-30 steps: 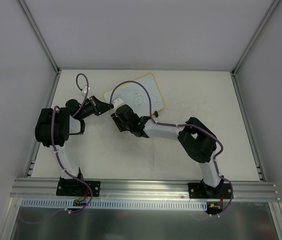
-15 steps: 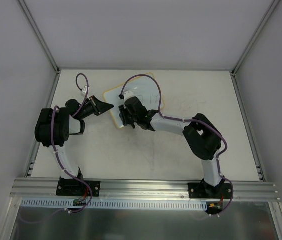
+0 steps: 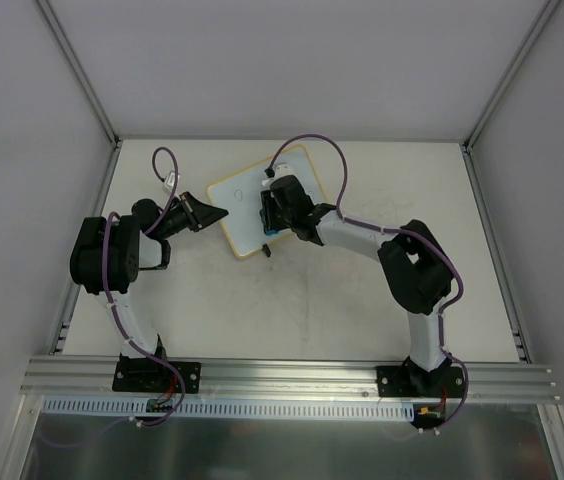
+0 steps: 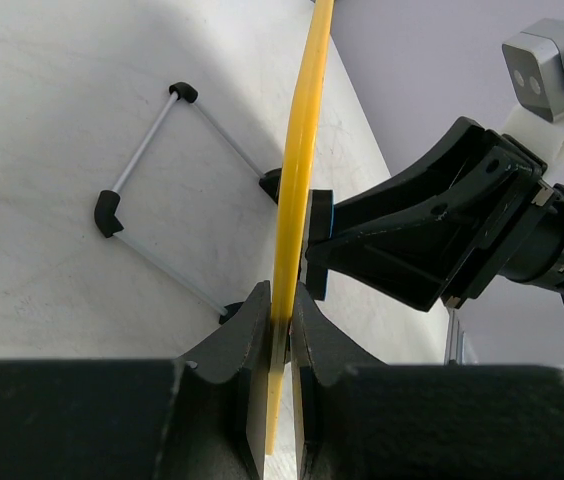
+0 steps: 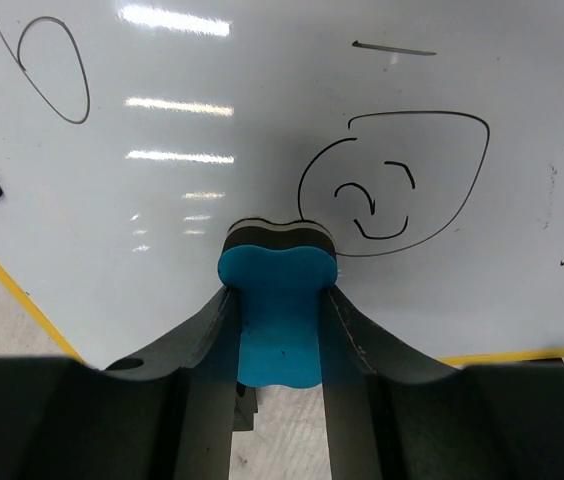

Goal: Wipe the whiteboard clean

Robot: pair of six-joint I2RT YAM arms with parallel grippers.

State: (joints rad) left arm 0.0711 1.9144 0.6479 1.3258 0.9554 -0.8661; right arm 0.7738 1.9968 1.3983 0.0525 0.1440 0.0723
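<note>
The whiteboard (image 3: 247, 205), white with a thin yellow frame, stands tilted on the table at back centre. My left gripper (image 3: 224, 212) is shut on its left edge; the left wrist view shows the yellow edge (image 4: 297, 180) clamped between the jaws (image 4: 280, 305). My right gripper (image 3: 270, 218) is shut on the blue eraser (image 5: 277, 300), whose dark felt face presses on the board's white surface (image 5: 212, 120). Black pen marks show there: a loop (image 5: 54, 65) at upper left and a face-like drawing (image 5: 392, 185) just right of the eraser.
A wire stand with black feet (image 4: 167, 200) props the board from behind. Grey enclosure walls and aluminium posts (image 3: 77, 70) surround the white table (image 3: 362, 300). The right arm's purple cable (image 3: 317, 150) arcs over the board.
My right gripper with the eraser has moved from the near left corner of the board up and right onto the board's face. The board has stayed in place. The left gripper has stayed put.
</note>
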